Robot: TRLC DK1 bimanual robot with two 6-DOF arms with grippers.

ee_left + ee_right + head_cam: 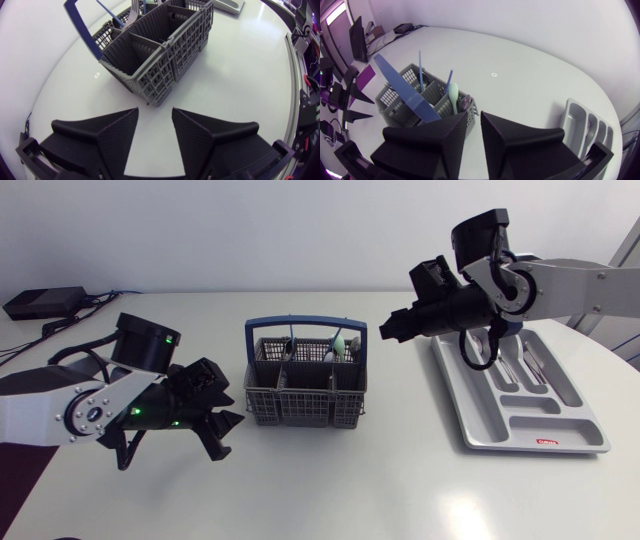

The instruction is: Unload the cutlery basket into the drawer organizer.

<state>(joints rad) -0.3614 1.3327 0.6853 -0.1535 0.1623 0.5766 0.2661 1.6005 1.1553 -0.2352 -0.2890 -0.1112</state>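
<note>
A grey plastic cutlery basket (305,385) with a blue hoop handle stands in the middle of the frame on the white counter (400,480), seen from above. A pale green spoon-shaped utensil (340,345) stands upright in one of its back compartments. The right wrist view also shows two thin blue handles (420,70) standing up from the back row.

At the right of the frame a light grey plastic drawer organizer (560,435) lies flat and angled, well apart from the basket. A few silvery pieces of cutlery (530,360) lie in its long slots at the far end. Its short compartments nearer the lower edge look bare.

The left arm comes in from the left edge. Its black left hand (222,436) hangs low over the counter, just beside the basket's left end. In its own wrist view the two wedge fingers (120,135) stand spread with only bare counter between them, and a corner of the basket sits just ahead of the tips.

The right arm reaches in from the upper right. Its right hand (392,330) is raised between the basket and the organizer and points towards the basket. Its fingers (510,137) are parted by a narrow gap and hold nothing.

A flat black box (45,302) with cables sits in the upper left corner.
</note>
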